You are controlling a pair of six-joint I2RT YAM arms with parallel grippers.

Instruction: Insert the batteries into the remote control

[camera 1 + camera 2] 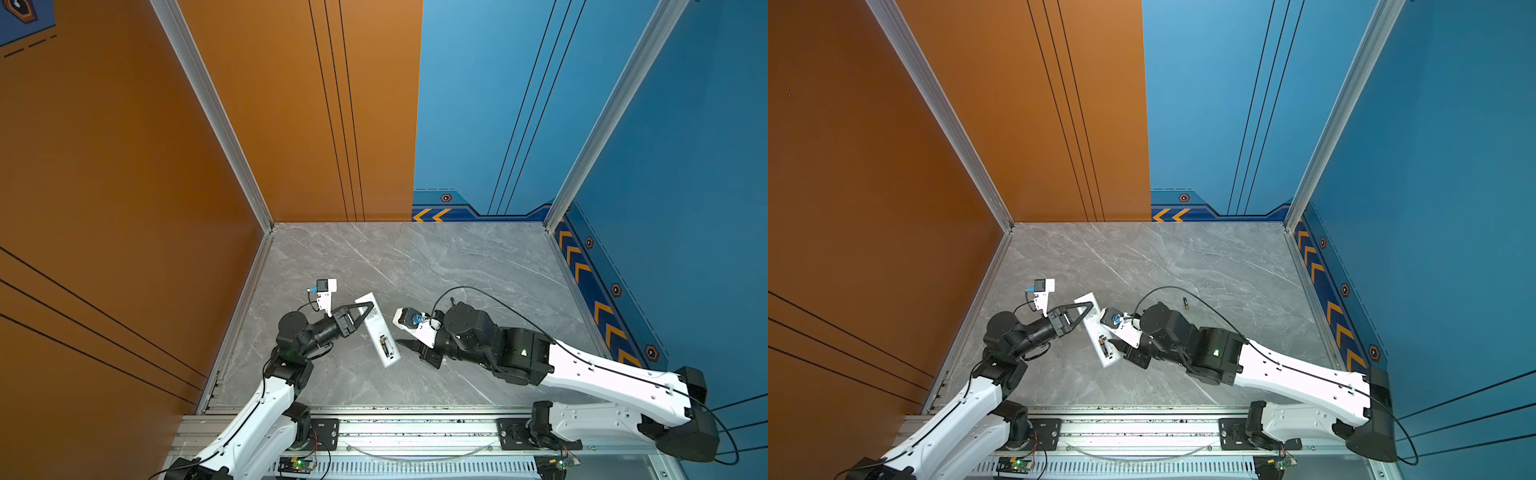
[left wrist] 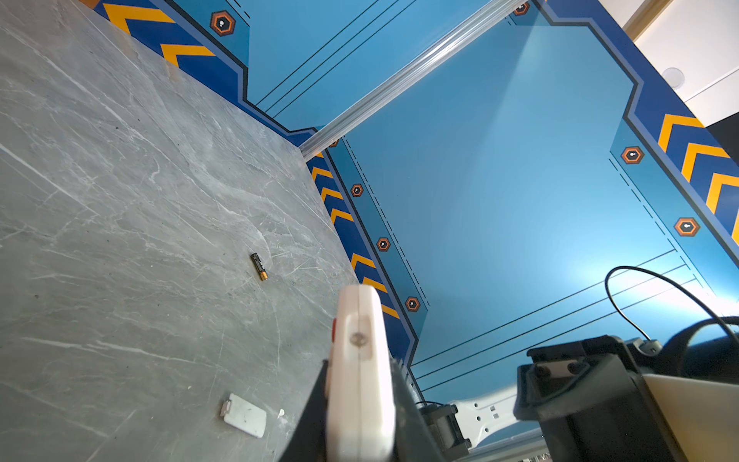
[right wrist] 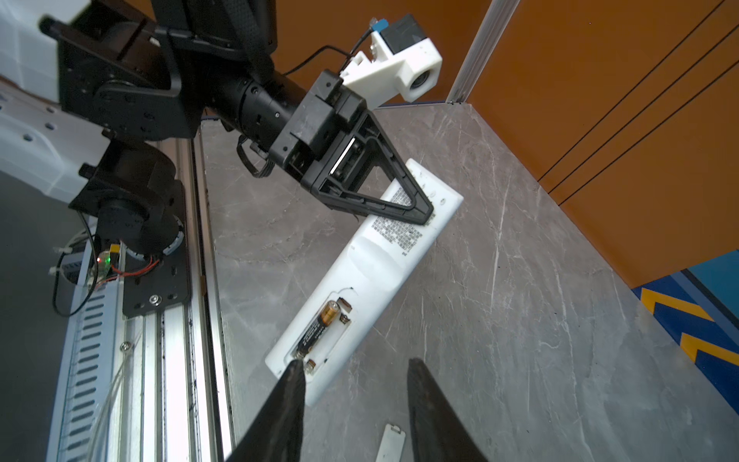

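Toward tabletop's [image 1: 415,257] front-left corner, left gripper [image 3: 424,215] pinches stiff remote control [image 3: 384,256]; right gripper [image 3: 356,365] spread, empty; likely slick loose battery [image 2: 259,266]: grasp mid-barrel.

We can read no word, brand or number anywhere. The remote control [image 3: 380,256] carries a printed label [image 3: 400,228] on its white back: a dense block of small dark characters, too fine for us to make out, and partly covered by the jaws across it. The battery [image 3: 316,330] lying in the open compartment shows a line of pale lettering along its dark body, which we cannot read either. The only clear signs are on the blue wall [image 2: 500,200]: rows of orange chevrons [image 2: 188,50] on a dark blue band, and orange-rimmed hexagon badges [image 2: 222,24] with a small white mark inside.
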